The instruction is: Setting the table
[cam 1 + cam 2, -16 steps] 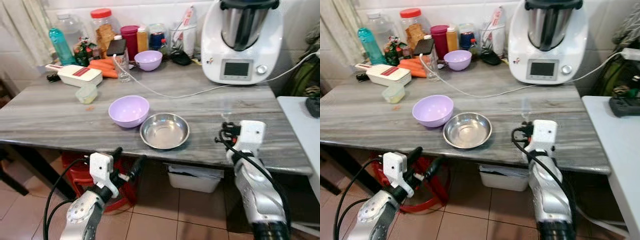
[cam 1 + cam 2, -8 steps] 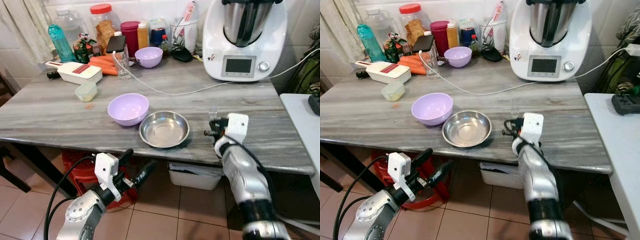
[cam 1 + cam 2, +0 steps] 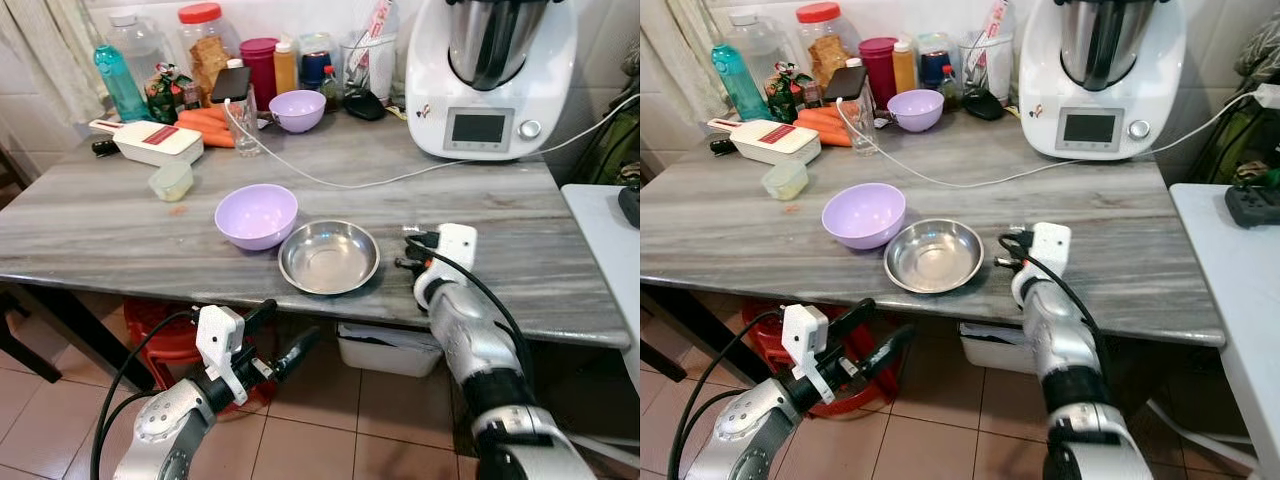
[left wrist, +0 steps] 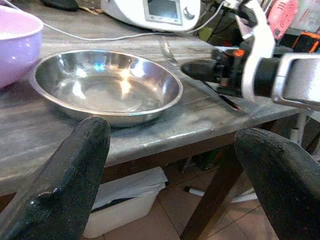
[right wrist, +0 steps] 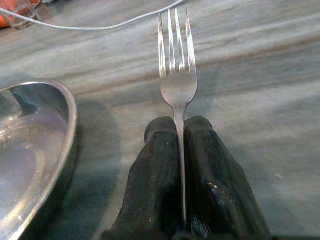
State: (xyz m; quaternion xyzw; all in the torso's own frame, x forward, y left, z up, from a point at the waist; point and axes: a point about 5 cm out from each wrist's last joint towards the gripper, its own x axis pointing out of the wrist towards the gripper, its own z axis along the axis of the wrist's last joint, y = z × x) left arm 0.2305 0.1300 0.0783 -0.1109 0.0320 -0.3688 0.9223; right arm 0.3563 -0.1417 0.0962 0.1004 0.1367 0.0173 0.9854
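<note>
Right gripper [image 5: 178,150] jaws clamped on the fork [image 5: 176,82] handle, tines pointing past the tips; it has swung in over the table [image 3: 120,230], now just beside the steel bowl [image 3: 329,257]. Likely set-down next. Left gripper [image 4: 175,175] jaws spread, empty, in front of the edge.

Between your right gripper's [image 5: 179,150] black fingers you have a silver fork [image 5: 177,80]. Just left of it sits a shiny steel bowl [image 3: 329,258], then a lilac bowl [image 3: 257,216]. Under both runs the table's [image 3: 120,225] grey streaked marble pattern. Ahead of the gripper trails a white cable [image 3: 330,183], and beyond it stands a white appliance [image 3: 490,85].
</note>
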